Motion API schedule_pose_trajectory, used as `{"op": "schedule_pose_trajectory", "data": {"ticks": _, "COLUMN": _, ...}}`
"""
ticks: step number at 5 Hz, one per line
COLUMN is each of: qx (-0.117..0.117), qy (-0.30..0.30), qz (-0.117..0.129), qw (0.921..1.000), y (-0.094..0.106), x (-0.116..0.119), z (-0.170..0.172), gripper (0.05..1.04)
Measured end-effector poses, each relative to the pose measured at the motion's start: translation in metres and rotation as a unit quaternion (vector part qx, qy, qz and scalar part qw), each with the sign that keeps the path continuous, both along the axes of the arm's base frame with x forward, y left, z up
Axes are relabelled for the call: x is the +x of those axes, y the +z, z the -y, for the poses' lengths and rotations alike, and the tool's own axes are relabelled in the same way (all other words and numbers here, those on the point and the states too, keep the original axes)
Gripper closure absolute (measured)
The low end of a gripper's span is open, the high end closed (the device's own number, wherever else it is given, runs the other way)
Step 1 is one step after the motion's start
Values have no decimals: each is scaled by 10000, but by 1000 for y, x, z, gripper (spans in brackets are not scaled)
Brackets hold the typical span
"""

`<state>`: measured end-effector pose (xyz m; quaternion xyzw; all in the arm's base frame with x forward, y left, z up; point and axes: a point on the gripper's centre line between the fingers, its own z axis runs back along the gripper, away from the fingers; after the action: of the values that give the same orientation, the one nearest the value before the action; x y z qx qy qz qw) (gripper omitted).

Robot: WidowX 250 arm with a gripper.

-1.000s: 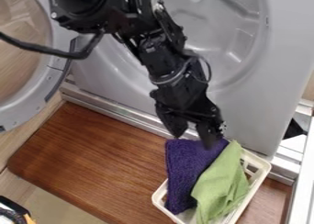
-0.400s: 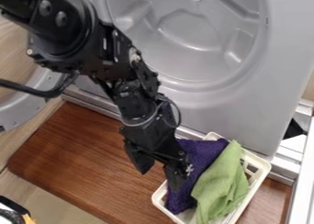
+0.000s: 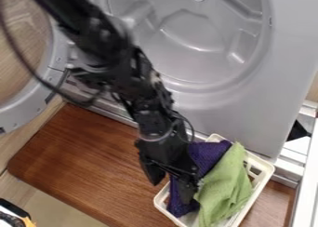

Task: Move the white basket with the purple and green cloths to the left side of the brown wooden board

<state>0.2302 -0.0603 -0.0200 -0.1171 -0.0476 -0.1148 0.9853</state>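
In the camera view, the black gripper [image 3: 171,190] hangs at the far-left side of a cream plastic basket [image 3: 266,177], with the arm sloping down to it from the upper left. Its jaws are spread, with a clear gap between their tips. The right one lies over the purple cloth [image 3: 211,151], and the left one is over the brown wooden board [image 3: 87,158], just outside the basket. Whether the right one presses on the purple cloth cannot be told.

The purple cloth lies along the left side of the basket, running from its far end toward its near-left corner, partly hidden by the gripper. The light green cloth [image 3: 227,189] lies crumpled at its right, touching it and overlapping its edge, and reaches toward the near end of the basket. The basket sits at a slant on the right part of the board.

Beyond the board stands a grey washing machine [image 3: 248,114] with a wide round recess. Its round door [image 3: 56,58] is swung out to the left. A black cable [image 3: 28,65] loops from the arm across the door. At the near left corner is a black and yellow object [image 3: 16,216], cut off by the view's edge.
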Motion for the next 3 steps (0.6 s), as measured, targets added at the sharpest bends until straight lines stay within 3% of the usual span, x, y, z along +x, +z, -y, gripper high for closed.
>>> {"op": "schedule_pose_trajectory", "data": {"ticks": 2, "qx": -26, "qy": -195, "qz": 4, "qw": 9998, "y": -22, "x": 20, "z": 19, "gripper": 137}}
{"op": "schedule_pose_trajectory", "data": {"ticks": 3, "qx": 276, "qy": -240, "qz": 17, "qw": 9993, "y": -24, "x": 21, "z": 21, "gripper": 418}}
